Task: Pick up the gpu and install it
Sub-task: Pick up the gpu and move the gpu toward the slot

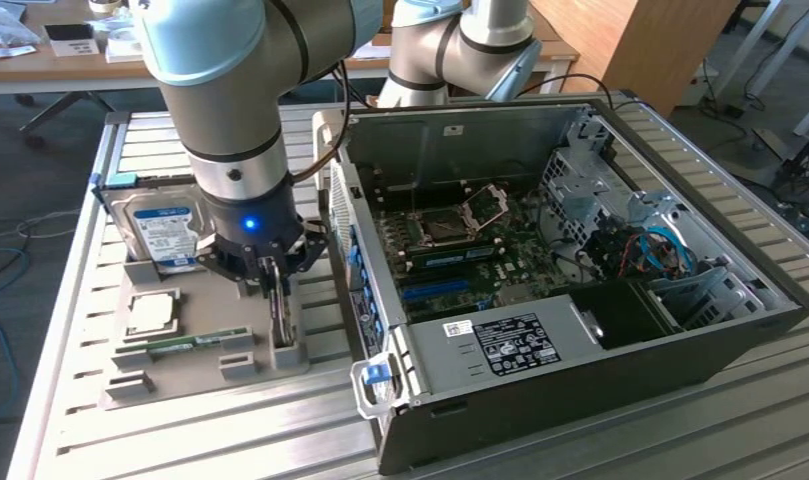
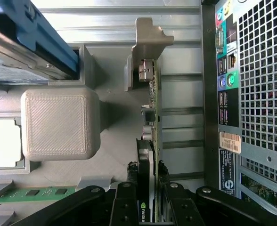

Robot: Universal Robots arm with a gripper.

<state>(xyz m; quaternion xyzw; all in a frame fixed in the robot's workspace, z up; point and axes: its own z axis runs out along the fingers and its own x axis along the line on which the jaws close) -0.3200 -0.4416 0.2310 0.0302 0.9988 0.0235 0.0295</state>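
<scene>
The gpu (image 1: 284,325) stands on edge in a slot of the grey holder tray (image 1: 177,378), beside the open computer case (image 1: 511,340). My gripper (image 1: 273,285) reaches down over its top edge. In the wrist view the gpu (image 2: 150,136) appears edge-on, a green card with a black cooler and a metal bracket at its far end. My gripper (image 2: 147,165) is shut on it, with one black finger (image 2: 130,173) against each face. The card still sits in the holder.
On the tray are a hard drive (image 1: 164,232) with a blue-white label, a processor (image 1: 151,312) and a narrow memory stick (image 1: 191,343). The case's rear wall (image 2: 251,94) runs close beside the card. Inside the case lies the motherboard (image 1: 471,255). A second arm (image 1: 458,50) stands behind.
</scene>
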